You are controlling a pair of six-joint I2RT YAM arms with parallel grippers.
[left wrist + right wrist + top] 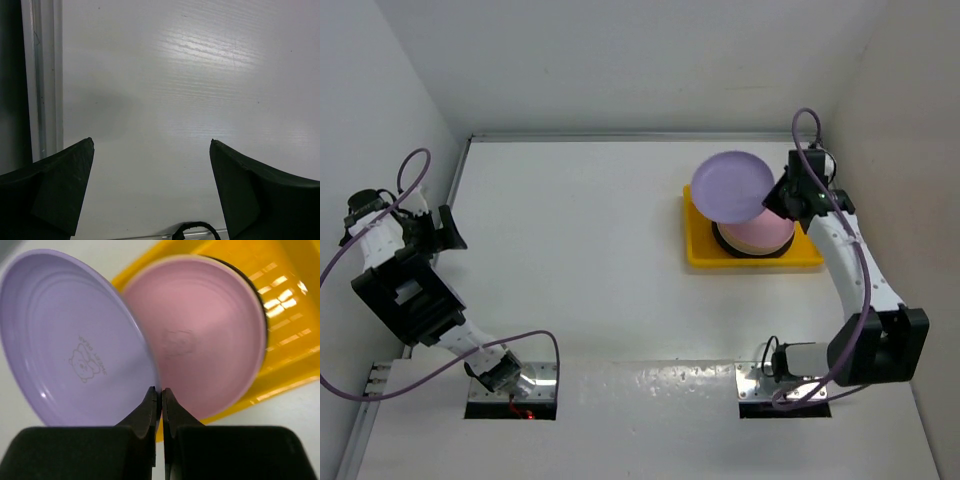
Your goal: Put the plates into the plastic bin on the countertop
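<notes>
Quick update from us: the right jaws are clenched on the rim of a lilac round plastic plate, and they've only got a sliver of the edge. The plate hangs in the air, tipped up steeply. It's above the far left corner of the shallow yellow plastic bin, which sits on the white counter over on the right side. A stack is already in the bin, with a pink round plate on top and a dark-rimmed plate peeking out underneath. The left jaws are released and spread wide, over bare counter by the left wall, holding nothing.

What worries us is that skinny pinch. The whole plate hangs off one point on the rim, so we reckon it could swivel or slip out before it's lined up. If it's let go while it's this tilted and this far off-centre, it could land on its edge. From there it might skate off the pink plate and end up propped on the bin wall or out on the counter. Coming down too hard could also nudge the stack.

The plate itself looks smooth and a bit glossy, with faint concentric rings and a little bear outline with lettering in the middle. To us it looks light and slick.
</notes>
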